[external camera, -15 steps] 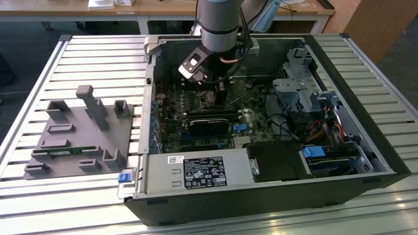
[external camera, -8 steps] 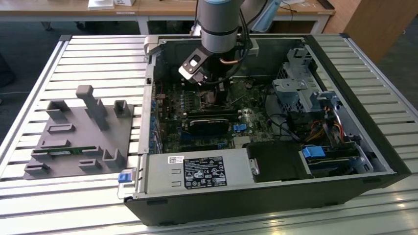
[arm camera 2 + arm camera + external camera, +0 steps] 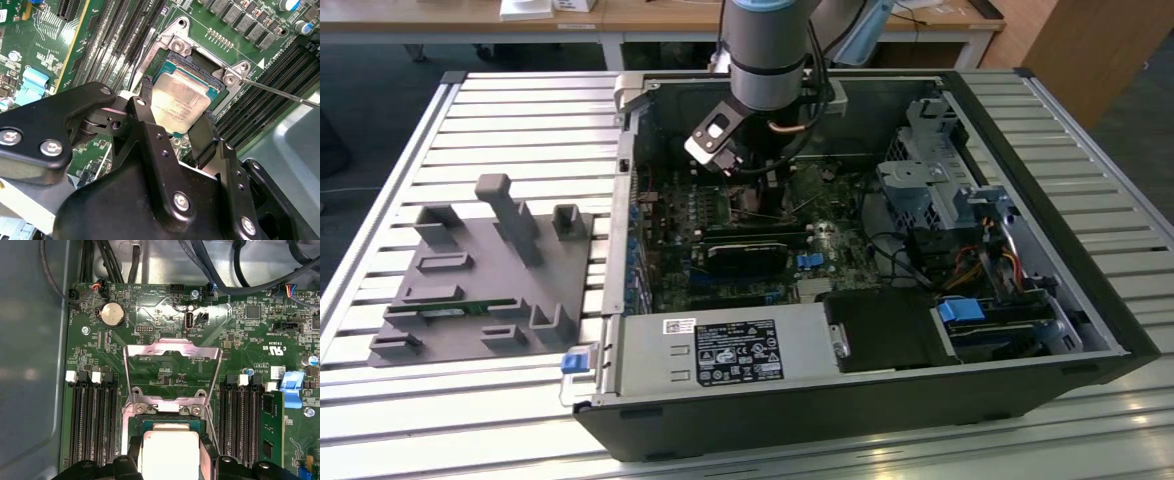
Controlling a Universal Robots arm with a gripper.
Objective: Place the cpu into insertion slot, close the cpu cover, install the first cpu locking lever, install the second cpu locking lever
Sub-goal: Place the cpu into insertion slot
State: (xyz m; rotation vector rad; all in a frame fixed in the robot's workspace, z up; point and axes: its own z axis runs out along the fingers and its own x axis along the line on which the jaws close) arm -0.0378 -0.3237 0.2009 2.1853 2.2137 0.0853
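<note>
My gripper [image 3: 754, 195] reaches down into the open computer case [image 3: 881, 390]. In both wrist views its black fingers [image 3: 146, 100] press on two opposite sides of the cpu [image 3: 180, 102], a silvery square chip. The chip sits level in or just above the insertion slot [image 3: 202, 60], whose dark rim shows around it. The cpu [image 3: 170, 450] lies between the fingers [image 3: 134, 452] of the gripper [image 3: 170, 457]. The cpu cover [image 3: 172, 351] stands swung open behind the slot [image 3: 134, 424]. Thin wire levers [image 3: 280, 92] stick out beside the socket, unlatched.
Rows of black memory slots [image 3: 95, 425] flank the socket, one holding a green module [image 3: 270, 425]. A coin battery [image 3: 112, 315] and cables [image 3: 225, 270] lie beyond the cover. A grey fixture [image 3: 487, 270] sits at the exterior view's left on the slatted table [image 3: 454, 420].
</note>
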